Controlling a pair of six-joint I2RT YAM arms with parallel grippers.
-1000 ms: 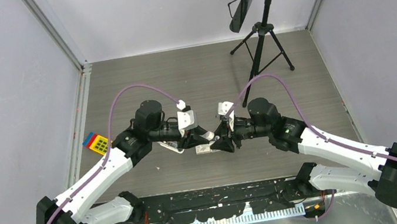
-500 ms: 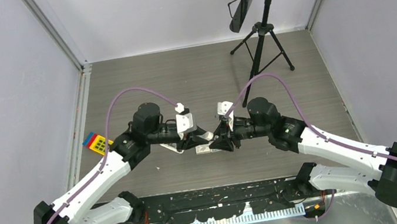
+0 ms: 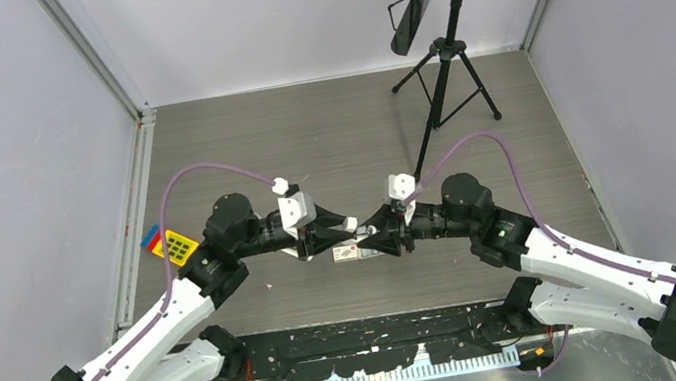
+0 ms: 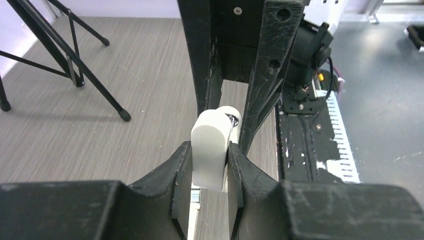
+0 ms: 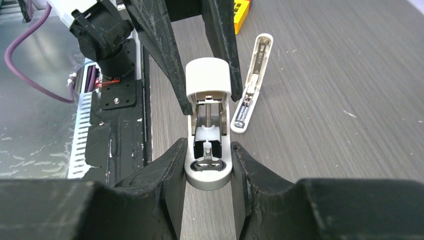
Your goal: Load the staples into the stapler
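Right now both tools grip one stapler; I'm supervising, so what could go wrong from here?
1. The left tool pinches only the white cap of the short stapler and the right tool its grey end; uneven pulling could make it slip or snap shut.
2. The slim open stapler lies on the table below; the short one, if dropped, might knock it.

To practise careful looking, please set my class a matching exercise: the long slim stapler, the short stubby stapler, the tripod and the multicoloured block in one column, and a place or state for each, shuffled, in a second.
Column one
1. long slim stapler
2. short stubby stapler
3. tripod
4. multicoloured block

Column two
A. near the left edge of the table
B. gripped at both ends, by the left pincer and the right pincer
C. lying opened on the table
D. standing at the far right

Pairs: 1-C, 2-B, 3-D, 4-A
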